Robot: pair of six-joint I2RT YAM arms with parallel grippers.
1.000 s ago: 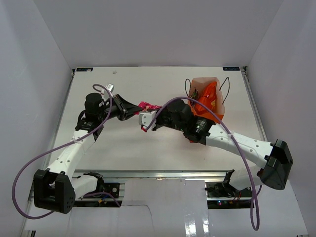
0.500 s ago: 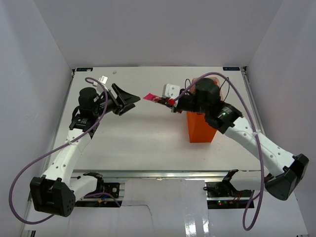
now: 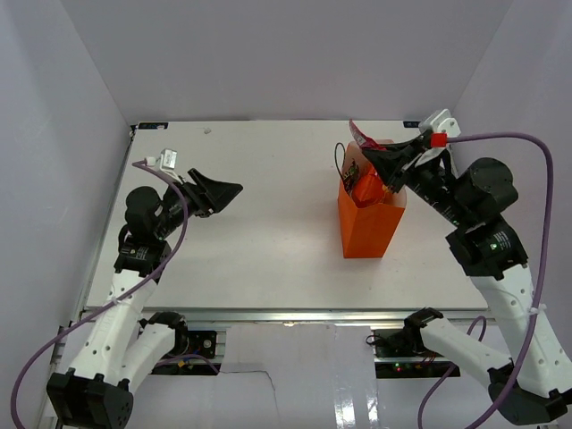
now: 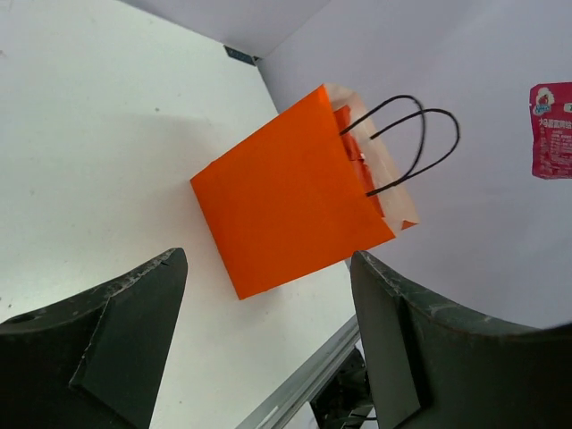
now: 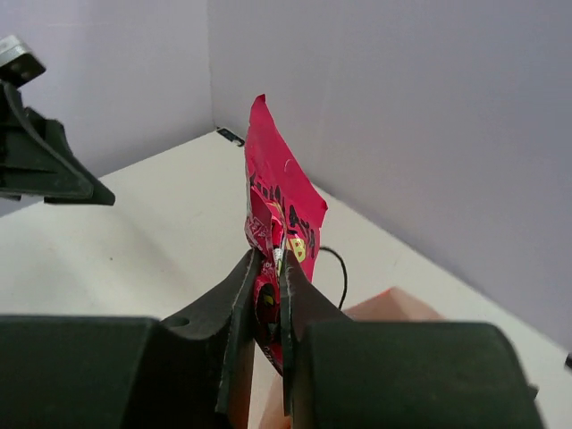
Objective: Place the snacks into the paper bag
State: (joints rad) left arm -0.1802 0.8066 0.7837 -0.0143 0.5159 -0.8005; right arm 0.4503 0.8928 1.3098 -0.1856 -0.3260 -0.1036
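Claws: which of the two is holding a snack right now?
The right claw, pinching the pink packet above the orange bag; the left claw is open and empty.

Left arm (image 3: 109, 311) and right arm (image 3: 516, 288): white shells, black joints. Purple cables (image 3: 500, 137) run behind the black wedge-fingered left claw (image 3: 234, 189) and right claw (image 3: 369, 160); a red tab (image 3: 438, 139) sits behind the right one.

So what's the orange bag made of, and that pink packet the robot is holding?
The orange bag looks like matte paper: it has flat stiff sides, sharp folded edges and no shine. The pink packet, pinched in the right gripper, looks like thin plastic or foil film, since it is printed, creased and a bit glossy. Which of the two it is, I cannot tell.
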